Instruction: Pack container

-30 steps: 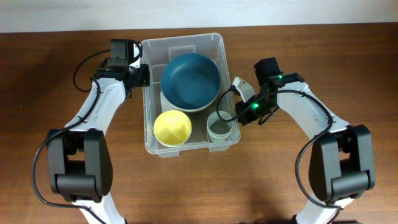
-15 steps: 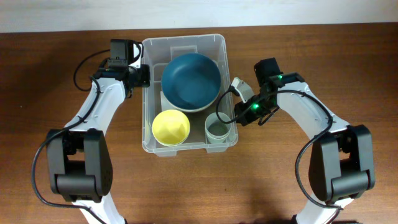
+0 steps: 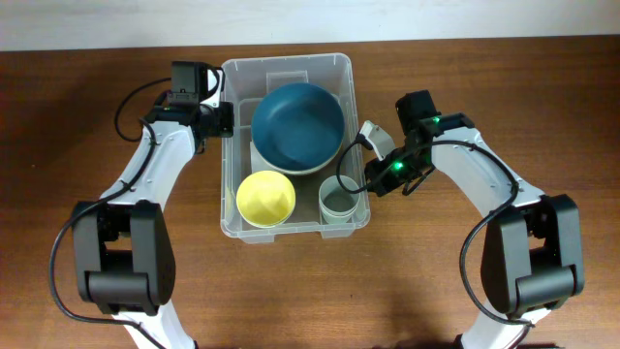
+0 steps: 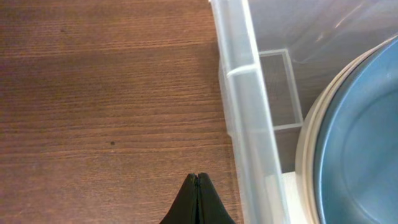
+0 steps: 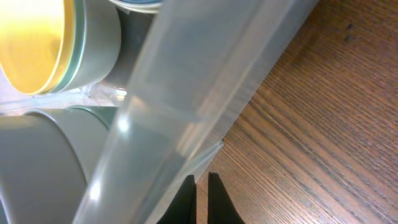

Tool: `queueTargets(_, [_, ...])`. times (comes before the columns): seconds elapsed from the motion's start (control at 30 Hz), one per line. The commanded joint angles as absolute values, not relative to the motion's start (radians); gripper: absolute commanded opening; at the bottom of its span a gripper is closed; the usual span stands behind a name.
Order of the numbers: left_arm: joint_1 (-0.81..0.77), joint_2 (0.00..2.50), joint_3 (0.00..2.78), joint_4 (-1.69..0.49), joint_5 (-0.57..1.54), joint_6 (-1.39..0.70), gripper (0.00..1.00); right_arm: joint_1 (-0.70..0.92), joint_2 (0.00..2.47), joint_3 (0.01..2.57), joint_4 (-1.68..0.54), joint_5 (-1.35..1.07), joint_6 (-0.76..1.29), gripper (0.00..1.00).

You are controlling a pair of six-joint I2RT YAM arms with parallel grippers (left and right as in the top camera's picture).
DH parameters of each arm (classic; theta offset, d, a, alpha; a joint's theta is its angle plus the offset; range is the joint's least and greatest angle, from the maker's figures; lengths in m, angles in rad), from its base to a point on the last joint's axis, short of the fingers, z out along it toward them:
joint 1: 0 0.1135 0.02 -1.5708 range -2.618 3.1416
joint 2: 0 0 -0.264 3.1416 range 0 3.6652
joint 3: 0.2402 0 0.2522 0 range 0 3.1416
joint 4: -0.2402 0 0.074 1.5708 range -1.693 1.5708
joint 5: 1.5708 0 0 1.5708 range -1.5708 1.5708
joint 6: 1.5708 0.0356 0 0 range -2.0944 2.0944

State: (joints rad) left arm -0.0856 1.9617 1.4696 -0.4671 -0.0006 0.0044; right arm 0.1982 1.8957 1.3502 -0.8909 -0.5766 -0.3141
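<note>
Surface: brown wooden table (image 3: 87,116).
Container (image 3: 288,70): clear bin, table centre toward 12 o'clock.
Contents: blue bowl (image 3: 297,126) at 12 o'clock, yellow bowl (image 3: 266,198) at 7, grey cups (image 3: 341,201) at 5.
Left gripper (image 4: 196,186): clenched, empty, just beside the bin's 9 o'clock wall.
Right gripper (image 5: 201,184): fingers nearly together, at the 3 o'clock rim; grasp unclear.

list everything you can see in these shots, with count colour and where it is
clear plastic rectangular container: 1, see-through, centre of the table
large round blue bowl: 1, dark blue, far half of the container
small round yellow bowl: 1, yellow, near-left corner of the container
pale grey-green cups: at least 2, grey-green, near-right corner of the container
wooden table: 1, brown, under everything
left gripper: 1, black, fingers together, outside the container's left wall
right gripper: 1, black, fingers nearly together, outside the container's right wall
</note>
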Motion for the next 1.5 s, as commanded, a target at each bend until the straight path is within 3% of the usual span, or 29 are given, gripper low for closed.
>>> queueTargets(0.0, [-0.095,1.963,1.47,-0.474,-0.008,0.012,0.02,0.208,1.903,1.351,-0.864,-0.545,-0.299,0.04])
queueTargets(0.17, [-0.095,1.959,1.47,-0.476,-0.064,-0.038,0.08,0.201,1.903,1.356,-0.789,-0.331,-0.108,0.04])
queueTargets(0.23, [-0.095,1.95,1.471,-0.484,-0.112,-0.076,0.18,0.187,1.903,1.371,-0.772,-0.245,-0.033,0.04])
queueTargets(0.27, [-0.095,1.942,1.472,-0.488,-0.129,-0.088,0.28,0.179,1.902,1.385,-0.767,-0.205,0.002,0.04])
queueTargets(0.37, [-0.095,1.901,1.478,-0.522,-0.155,-0.123,0.38,0.146,1.896,1.454,-0.775,-0.093,0.107,0.04])
queueTargets(0.4, [-0.095,1.88,1.481,-0.538,-0.155,-0.128,0.48,0.134,1.888,1.486,-0.784,-0.059,0.141,0.04])
queueTargets(0.43, [-0.095,1.859,1.486,-0.555,-0.156,-0.128,0.7,0.125,1.881,1.513,-0.794,-0.034,0.165,0.05])
queueTargets(0.47, [-0.094,1.835,1.492,-0.573,-0.159,-0.128,0.99,0.115,1.87,1.546,-0.804,-0.006,0.188,0.05])
queueTargets(0.53, [-0.088,1.785,1.499,-0.607,-0.175,-0.156,0.99,0.104,1.851,1.602,-0.812,0.046,0.22,0.09])
queueTargets(0.57, [-0.081,1.759,1.501,-0.621,-0.194,-0.189,0.99,0.102,1.844,1.629,-0.81,0.079,0.222,0.17])
queueTargets(0.6, [-0.072,1.738,1.501,-0.631,-0.208,-0.22,0.99,0.101,1.842,1.652,-0.807,0.112,0.222,0.39])
queueTargets(0.63, [-0.058,1.715,1.501,-0.641,-0.208,-0.258,0.99,0.101,1.84,1.674,-0.808,0.146,0.221,0.98])
queueTargets(0.7, [-0.016,1.666,1.501,-0.668,-0.191,-0.356,0.99,0.101,1.84,1.716,-0.801,0.207,0.218,0.99])
queueTargets(0.87, [0.037,1.632,1.501,-0.67,-0.169,-0.359,0.99,0.101,1.84,1.742,-0.766,0.225,0.217,0.99])
queueTargets(1.07, [0.04,1.632,1.501,-0.74,-0.144,-0.358,0.99,0.102,1.794,1.747,-0.885,0.214,0.189,0.99])
queueTargets(1.3, [0.039,1.553,1.501,-0.893,-0.109,-0.334,1.0,0.103,1.637,1.746,-0.948,0.215,0.216,0.99])
queueTargets(1.47, [0.037,1.425,1.489,-0.947,-0.047,-0.18,1.0,0.104,1.515,1.731,-0.974,0.222,0.304,0.99])
